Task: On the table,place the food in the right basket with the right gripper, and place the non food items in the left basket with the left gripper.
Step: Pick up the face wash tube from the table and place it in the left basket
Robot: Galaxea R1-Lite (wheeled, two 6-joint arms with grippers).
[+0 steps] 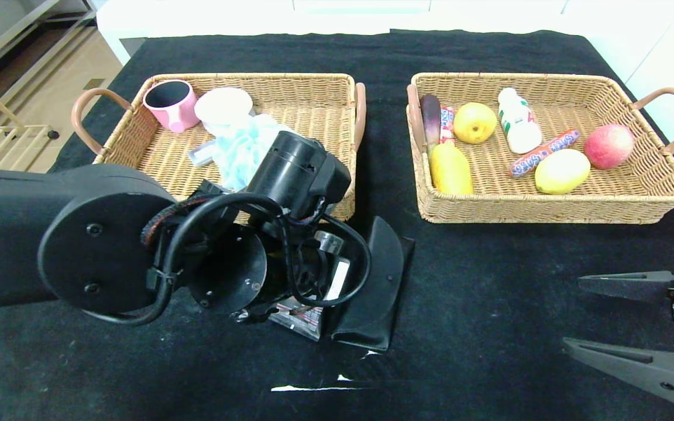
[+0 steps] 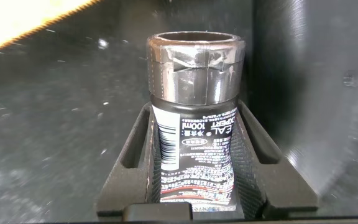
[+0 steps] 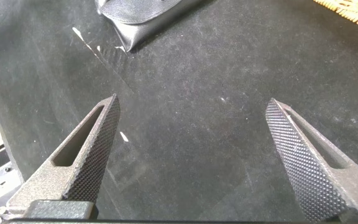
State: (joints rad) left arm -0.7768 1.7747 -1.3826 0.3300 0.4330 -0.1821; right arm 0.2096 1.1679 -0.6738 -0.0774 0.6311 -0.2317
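**Tube gripped at the near edge of the left basket**

The left gripper (image 2: 194, 186) is seen low over the black cloth-covered table (image 1: 489, 304), just in front of the near wall of the left woven wicker basket (image 1: 313, 99). Its fingers (image 2: 129, 162) are closed on a silver-capped cosmetic tube with printed white and black label (image 2: 194, 143), which is clamped between them with the cap pointing away from the wrist. In the head view the tube is mostly hidden under the arm; only its cap, a patch of its label (image 1: 337, 279) and its crimped end are visible. A black leather pouch (image 1: 378, 292) is lying on the table just to the right of the gripped tube, touching or nearly touching it.

In the left basket, a pink plastic mug (image 1: 168, 104), a round white lid-like object (image 1: 223, 105) and a pale blue bath puff (image 1: 243, 146) are found from the left side to the middle.

The right woven wicker basket (image 1: 653, 175) is filled with a purple aubergine (image 1: 430, 117), a yellow pear (image 1: 474, 123), a small white drink bottle (image 1: 518, 120), a wrapped red sausage stick (image 1: 544, 152), a red apple (image 1: 608, 146), a yellow lemon-shaped fruit (image 1: 561, 171) and an elongated yellow fruit (image 1: 450, 169).

The right gripper (image 1: 623, 318) is held at the near right of the table, its fingers (image 3: 92, 155) spread wide apart with nothing between them, well apart from both baskets.
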